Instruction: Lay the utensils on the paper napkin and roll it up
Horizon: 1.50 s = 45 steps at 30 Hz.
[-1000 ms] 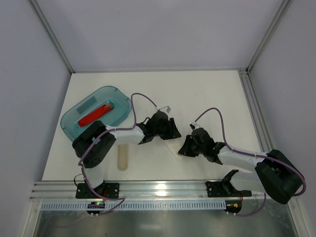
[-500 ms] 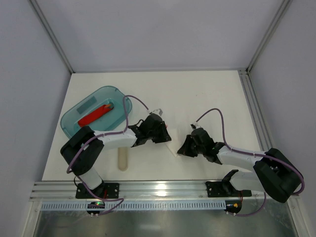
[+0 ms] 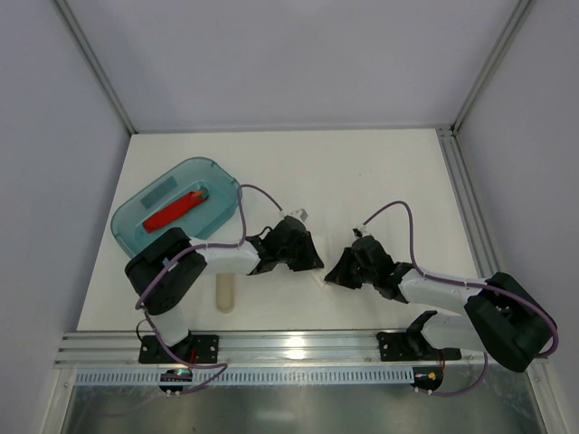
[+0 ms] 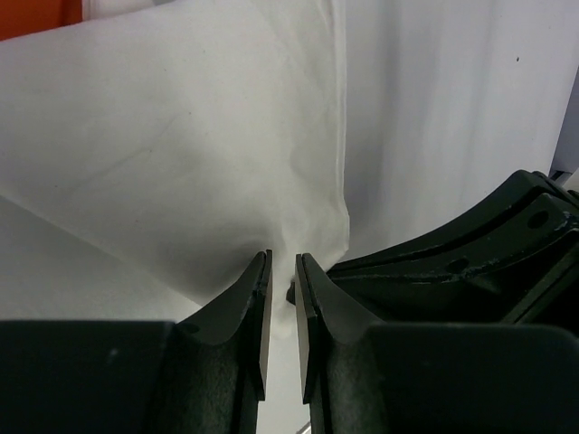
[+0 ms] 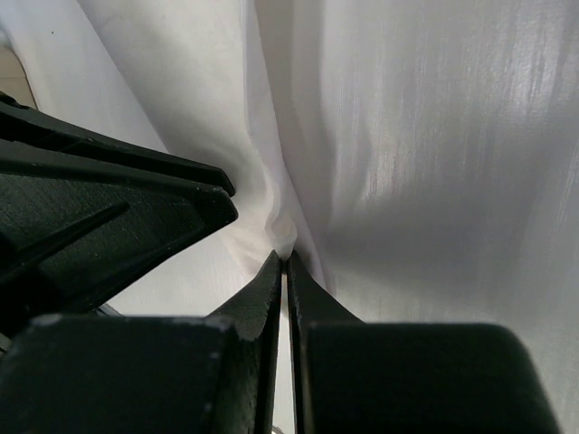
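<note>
The white paper napkin (image 3: 317,278) lies crumpled between my two grippers, mostly hidden under them. In the left wrist view the napkin (image 4: 181,136) rises in a creased sheet, and my left gripper (image 4: 282,258) has its jaws a narrow slit apart around the napkin's bunched corner. My right gripper (image 5: 285,256) is shut on a fold of the napkin (image 5: 407,136). From above, the left gripper (image 3: 298,254) and right gripper (image 3: 346,269) stand close together. A bright orange utensil (image 3: 176,209) lies in the teal tray (image 3: 127,237). A pale beige utensil (image 3: 223,292) lies on the table, left of the napkin.
The teal tray sits at the left of the white table, a flat see-through piece (image 3: 163,190) beside the orange utensil. A metal rail (image 3: 298,345) runs along the near edge. Grey walls close the back and sides. The two grippers nearly touch each other.
My left gripper drew back to the left, then came forward and down to the napkin's near corner beside the right gripper. The right gripper stayed almost still on the napkin.
</note>
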Motion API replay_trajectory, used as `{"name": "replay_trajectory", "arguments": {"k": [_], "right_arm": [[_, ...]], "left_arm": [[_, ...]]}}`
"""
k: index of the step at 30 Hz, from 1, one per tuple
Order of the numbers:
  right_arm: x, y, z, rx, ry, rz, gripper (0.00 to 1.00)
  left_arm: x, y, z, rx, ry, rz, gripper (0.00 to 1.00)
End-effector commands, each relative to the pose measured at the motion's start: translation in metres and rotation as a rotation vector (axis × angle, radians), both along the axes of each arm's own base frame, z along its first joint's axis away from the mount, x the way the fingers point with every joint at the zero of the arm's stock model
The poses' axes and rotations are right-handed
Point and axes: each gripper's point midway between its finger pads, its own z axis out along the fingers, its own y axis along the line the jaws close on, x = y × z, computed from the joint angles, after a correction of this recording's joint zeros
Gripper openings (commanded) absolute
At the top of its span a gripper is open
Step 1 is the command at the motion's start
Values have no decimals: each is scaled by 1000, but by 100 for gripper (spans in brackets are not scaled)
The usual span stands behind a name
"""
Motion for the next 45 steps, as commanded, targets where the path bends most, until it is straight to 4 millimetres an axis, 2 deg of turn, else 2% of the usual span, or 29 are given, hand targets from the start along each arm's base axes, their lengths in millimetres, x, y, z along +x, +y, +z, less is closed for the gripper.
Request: {"name": "replay_trajectory", "arguments": {"k": [1, 5, 6, 10, 12, 16, 18, 19, 20, 23, 24, 26, 27, 31, 36, 37, 39, 40, 41, 44, 45], "right_arm": [[-3, -9, -8, -31, 11, -29, 6], [0, -4, 2, -16, -10, -10, 13], [-3, -9, -1, -49, 8, -4, 20], [4, -10, 17, -83, -19, 20, 33], [6, -14, 25, -105, -43, 26, 35], [30, -19, 45, -120, -104, 5, 36], [43, -24, 44, -150, -117, 0, 36], [52, -22, 49, -157, -132, 2, 36], [56, -23, 41, -174, -103, 8, 36], [78, -18, 48, -155, -144, 30, 41], [81, -19, 41, -163, -127, 33, 43], [93, -14, 44, -141, -143, 48, 44], [99, -13, 38, -145, -120, 49, 44], [96, -10, 21, -139, -67, 66, 39], [89, -7, 12, -78, -86, 51, 30], [83, -11, 6, -86, -70, 43, 22], [80, -13, 7, -71, -77, 22, 14], [72, -17, -1, -77, -58, 14, 6], [71, -17, -1, -68, -70, 8, 4], [61, -26, -7, -70, -64, -27, 4], [60, -26, -5, -63, -72, -33, 4]], "left_arm": [[-1, -11, 5, -47, -12, -10, 20], [-3, -10, -7, -23, 4, -15, 19], [-3, -6, -12, 2, 4, -8, 19], [-3, -2, -16, 23, -2, -7, 19], [-3, -1, -16, 25, -3, -6, 19], [-5, 0, -19, 30, -2, -10, 19], [-6, 1, -21, 34, 0, -11, 19], [-6, 1, -22, 35, 2, -12, 19], [-7, 0, -21, 30, 2, -17, 19], [-8, 0, -21, 34, 2, -23, 19], [-8, 0, -21, 34, 2, -24, 19], [-9, 2, -22, 36, 1, -23, 19], [-10, 2, -23, 36, 4, -24, 19], [-13, 6, -24, 41, 7, -26, 19], [-12, 11, -22, 60, -10, -27, 19], [-12, 13, -23, 77, -8, -23, 19], [-13, 16, -23, 83, -13, -22, 19], [-14, 20, -25, 100, -11, -18, 19], [-14, 22, -25, 104, -14, -17, 19], [-16, 27, -22, 106, -32, -27, 20], [-18, 27, -20, 97, -39, -40, 24]]}}
